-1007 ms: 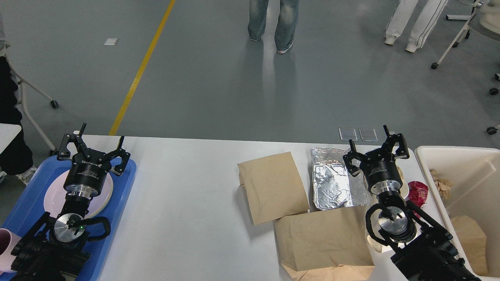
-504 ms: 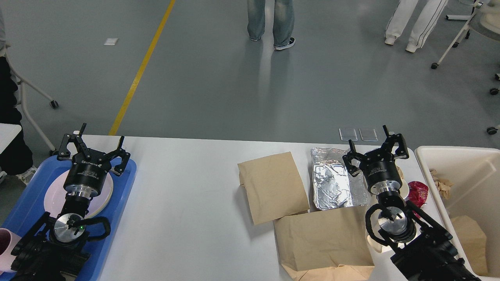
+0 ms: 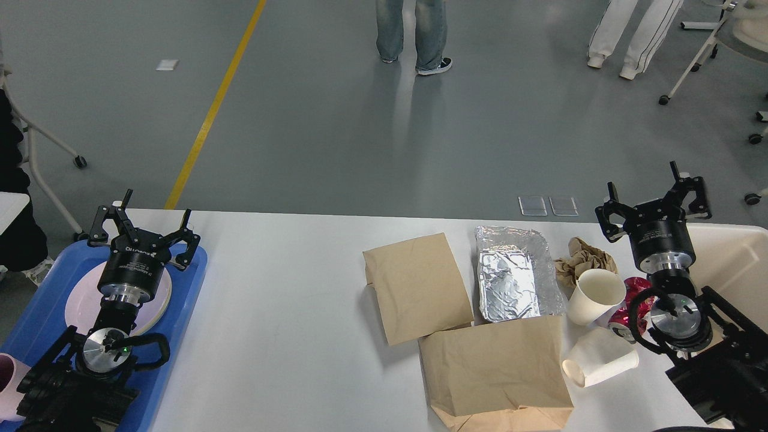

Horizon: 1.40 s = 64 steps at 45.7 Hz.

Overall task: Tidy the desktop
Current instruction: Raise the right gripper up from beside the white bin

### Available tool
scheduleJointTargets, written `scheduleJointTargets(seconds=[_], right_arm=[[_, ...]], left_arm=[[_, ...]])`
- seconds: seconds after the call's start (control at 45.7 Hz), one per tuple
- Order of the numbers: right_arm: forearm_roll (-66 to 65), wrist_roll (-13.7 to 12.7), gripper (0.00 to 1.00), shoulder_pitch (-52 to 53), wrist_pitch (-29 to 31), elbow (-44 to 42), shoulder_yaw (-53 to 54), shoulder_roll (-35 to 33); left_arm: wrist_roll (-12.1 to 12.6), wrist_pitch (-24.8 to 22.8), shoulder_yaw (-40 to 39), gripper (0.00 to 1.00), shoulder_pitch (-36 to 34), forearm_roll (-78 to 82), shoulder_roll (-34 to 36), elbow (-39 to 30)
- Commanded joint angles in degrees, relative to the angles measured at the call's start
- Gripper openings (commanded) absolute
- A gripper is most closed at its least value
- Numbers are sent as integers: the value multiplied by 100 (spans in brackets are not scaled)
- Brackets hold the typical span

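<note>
The white desktop [image 3: 288, 312] spans the view. On its right lie two brown paper bags [image 3: 417, 287] [image 3: 495, 369], a crumpled foil tray [image 3: 513, 273], a wad of brown paper [image 3: 585, 261], an upright white paper cup [image 3: 594, 294], a tipped white cup [image 3: 600, 365] and a crushed red can [image 3: 630, 303]. My right gripper [image 3: 654, 195] is open and empty, raised over the desktop's far right corner, right of the wad. My left gripper [image 3: 141, 222] is open and empty above the pale plate [image 3: 81, 306] on the blue tray [image 3: 192, 270].
A cream bin [image 3: 729, 252] stands at the right edge, mostly hidden by my right arm. A pink cup [image 3: 9, 384] sits at the lower left on the tray. People stand on the grey floor beyond the table. A wheeled frame is at the far left.
My right arm has swung right and farther away, uncovering the cups, the paper wad and the red can. The view has shifted slightly. The left arm has not moved.
</note>
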Motion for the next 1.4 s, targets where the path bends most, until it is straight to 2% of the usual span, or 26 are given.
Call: scheduleJointTargets(seconds=[0.0,0.416,0.613,0.919,1.073,1.182,1.248,1.379], right_arm=[[26,11,100,-22,-3,3,-52,-92],[-17,11,100,-22,-11,20,-105,-31],[-44,-7,100,66,-11,11,-922,-101],[-35,-7,100,163,-20,38,-984,-127],[-44,-24,100,57,-64,661,-993,-514],[-44,-60,100,-57,-310,995,-993,-716],[-35,-121,100,-136,-582,1066,-1037,-734],[-44,-481,100,-356,-934,1409,-1195,-831]], left_arm=[[0,0,0,96,0,1,-1,0],[0,0,0,96,0,1,-1,0],[0,0,0,96,0,1,-1,0],[0,-18,0,96,0,1,-1,0],[0,-18,0,96,0,1,-1,0],[0,-18,0,96,0,-8,-1,0],[0,-18,0,96,0,-8,8,0],[0,-18,0,96,0,1,-1,0]])
